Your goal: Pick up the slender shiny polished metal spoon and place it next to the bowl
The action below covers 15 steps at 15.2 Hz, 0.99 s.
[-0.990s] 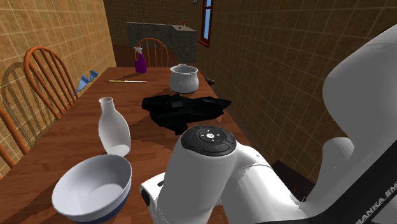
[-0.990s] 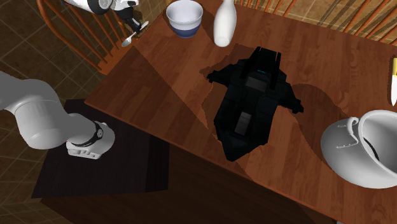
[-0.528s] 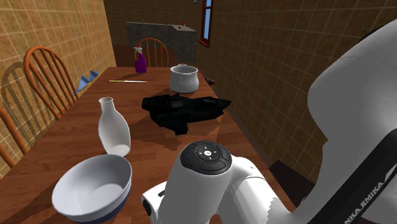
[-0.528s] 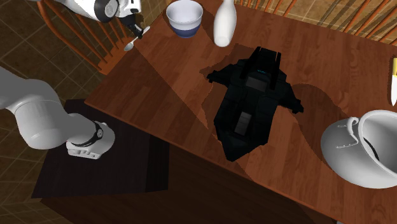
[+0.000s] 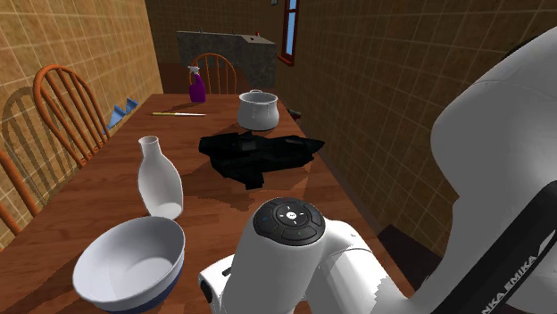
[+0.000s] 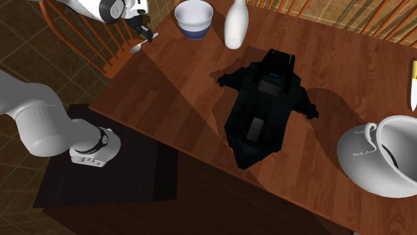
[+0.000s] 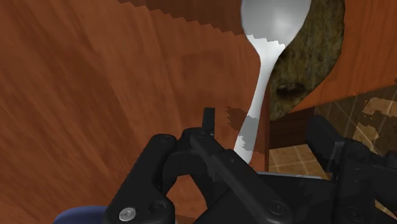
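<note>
Gripping nothing, the open pincer is at the silvery spoon [image 6: 137, 47], which lies on the desk's [image 6: 180, 100] corner edge, near the bowl [image 6: 194, 17]. The pick seems done, the set-down too. Bare wood beside the bowl offers room; a white bottle [image 6: 234, 25] stands beyond.

"EMIKA" on the white arm [image 5: 500, 169]

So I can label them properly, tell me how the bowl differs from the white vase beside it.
The bowl is low with a wide mouth, while the vase is tall with a narrow neck. The bowl is blue on the outside under a white rim, while the vase is white all over. Both stand upright, side by side, on the wooden table.
</note>
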{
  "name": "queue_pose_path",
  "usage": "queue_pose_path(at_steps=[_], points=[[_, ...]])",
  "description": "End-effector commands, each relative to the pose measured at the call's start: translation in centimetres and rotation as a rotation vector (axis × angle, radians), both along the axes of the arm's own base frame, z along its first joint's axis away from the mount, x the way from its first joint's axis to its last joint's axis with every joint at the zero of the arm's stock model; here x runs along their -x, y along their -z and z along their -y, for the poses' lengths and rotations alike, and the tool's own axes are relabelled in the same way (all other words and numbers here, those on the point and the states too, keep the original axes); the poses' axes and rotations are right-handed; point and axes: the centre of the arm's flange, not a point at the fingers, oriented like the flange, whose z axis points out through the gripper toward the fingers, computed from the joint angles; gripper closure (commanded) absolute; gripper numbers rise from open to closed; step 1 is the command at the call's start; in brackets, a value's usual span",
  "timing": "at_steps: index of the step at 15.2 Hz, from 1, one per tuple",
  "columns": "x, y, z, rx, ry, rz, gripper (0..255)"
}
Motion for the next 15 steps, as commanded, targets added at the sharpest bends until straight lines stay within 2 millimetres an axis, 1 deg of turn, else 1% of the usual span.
queue_pose_path(at_steps=[1,4,7,8,15], points=[[0.0,0.0,0.0,0.0,0.0,0.0,0],[0.0,0.0,0.0,0.0,0.0,0.0,0],[0.2,-3.8,1.0,0.0,0.0,0.0,0],[0.2,-4.8,1.2,0.0,0.0,0.0,0],[0.2,-4.8,1.2,0.0,0.0,0.0,0]])
